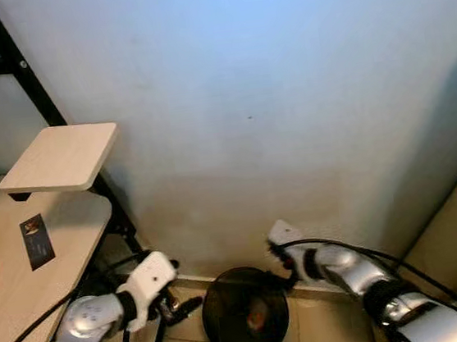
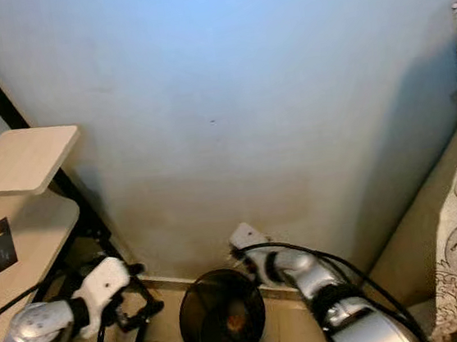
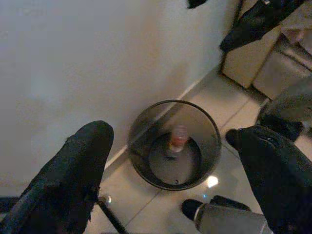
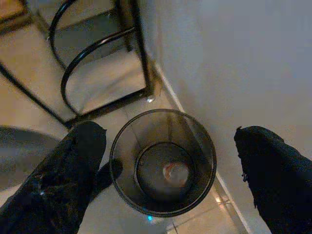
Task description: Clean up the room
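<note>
Right claw (image 4: 165, 175) gapes over black mesh bin (image 4: 202, 146).

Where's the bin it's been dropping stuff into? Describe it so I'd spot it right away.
Find the pale wall and follow it down to the tiled floor. The bin stands there against the skirting, right of the desk. It is round, dark, see-through mesh, with a small bottle at the bottom.

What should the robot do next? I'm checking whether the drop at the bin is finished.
Probably pull both arms back and turn toward the desk. Both the left gripper and right gripper hang open and empty above the bin, and a small bottle already lies inside, so nothing is left to release here.
</note>
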Controlling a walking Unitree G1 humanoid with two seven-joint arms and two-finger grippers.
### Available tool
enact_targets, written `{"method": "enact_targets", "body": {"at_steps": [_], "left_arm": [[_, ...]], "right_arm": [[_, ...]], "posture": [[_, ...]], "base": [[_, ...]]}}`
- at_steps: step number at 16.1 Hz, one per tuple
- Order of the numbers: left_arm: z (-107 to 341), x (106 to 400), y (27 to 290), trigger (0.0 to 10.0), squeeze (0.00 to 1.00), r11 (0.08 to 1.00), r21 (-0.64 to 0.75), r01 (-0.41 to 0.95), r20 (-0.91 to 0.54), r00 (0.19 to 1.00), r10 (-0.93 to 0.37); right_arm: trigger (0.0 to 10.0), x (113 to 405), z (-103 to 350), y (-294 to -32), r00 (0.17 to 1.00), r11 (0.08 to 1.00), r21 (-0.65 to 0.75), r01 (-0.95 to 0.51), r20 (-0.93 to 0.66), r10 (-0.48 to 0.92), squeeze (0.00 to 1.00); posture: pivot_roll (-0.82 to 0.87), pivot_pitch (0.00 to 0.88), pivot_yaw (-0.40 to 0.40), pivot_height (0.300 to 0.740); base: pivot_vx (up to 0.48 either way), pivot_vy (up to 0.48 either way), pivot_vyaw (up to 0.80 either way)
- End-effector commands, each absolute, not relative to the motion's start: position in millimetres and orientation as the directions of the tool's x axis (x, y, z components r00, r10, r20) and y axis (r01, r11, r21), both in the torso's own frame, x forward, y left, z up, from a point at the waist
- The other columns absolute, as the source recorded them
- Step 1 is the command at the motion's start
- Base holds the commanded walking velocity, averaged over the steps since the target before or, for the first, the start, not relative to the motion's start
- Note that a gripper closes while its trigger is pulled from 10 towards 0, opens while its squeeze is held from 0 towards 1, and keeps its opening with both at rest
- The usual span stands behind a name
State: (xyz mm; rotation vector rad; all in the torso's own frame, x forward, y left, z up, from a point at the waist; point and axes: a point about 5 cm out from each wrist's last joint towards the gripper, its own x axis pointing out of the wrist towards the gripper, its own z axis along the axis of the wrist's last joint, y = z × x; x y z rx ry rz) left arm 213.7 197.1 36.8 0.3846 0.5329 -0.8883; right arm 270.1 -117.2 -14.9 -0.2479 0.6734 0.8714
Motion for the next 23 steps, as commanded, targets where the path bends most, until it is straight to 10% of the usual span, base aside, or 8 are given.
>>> {"method": "enact_targets", "body": {"at_steps": [1, 5, 8, 21, 22, 23], "left_arm": [[44, 215, 197, 10.0, 0.00, 0.598, 0.107, 0.794, -0.545, 0.550, -0.633], [84, 245, 172, 10.0, 0.00, 0.815, 0.192, 0.546, -0.283, 0.827, -0.487], [114, 248, 142, 10.0, 0.00, 0.805, 0.237, 0.544, -0.203, 0.838, -0.506], [124, 231, 164, 10.0, 0.00, 0.914, 0.235, 0.331, -0.241, 0.931, -0.275], [125, 233, 168, 10.0, 0.00, 0.925, 0.234, 0.301, -0.241, 0.939, -0.245], [124, 234, 170, 10.0, 0.00, 0.931, 0.226, 0.286, -0.246, 0.942, -0.229]], "right_arm": [[10.0, 274, -8, -123, 0.514, 0.666, 0.065, -0.743, -0.580, 0.631, 1.00], [10.0, 271, 27, -169, 0.849, 0.906, 0.131, -0.401, -0.319, 0.422, 1.00], [10.0, 256, 49, -175, 0.943, 0.961, 0.153, -0.230, -0.210, 0.259, 1.00], [10.0, 236, 85, -161, 0.965, 0.965, 0.188, -0.184, -0.150, 0.213, 1.00], [10.0, 236, 85, -159, 0.964, 0.962, 0.192, -0.192, -0.148, 0.222, 0.68], [10.0, 237, 85, -158, 0.962, 0.960, 0.196, -0.200, -0.148, 0.231, 0.00]], "posture": [[0.04, 0.000, 0.061, 0.740], [0.00, 0.000, 0.066, 0.740], [-0.02, 0.000, 0.084, 0.740], [0.02, 0.000, 0.049, 0.740], [0.02, 0.000, 0.049, 0.740], [0.02, 0.000, 0.052, 0.740]], "base": [[0.000, 0.000, 0.00], [0.000, 0.000, 0.00], [0.000, 0.000, -0.21], [0.000, 0.000, -0.78], [0.000, 0.000, -0.77], [0.000, 0.000, -0.44]]}}
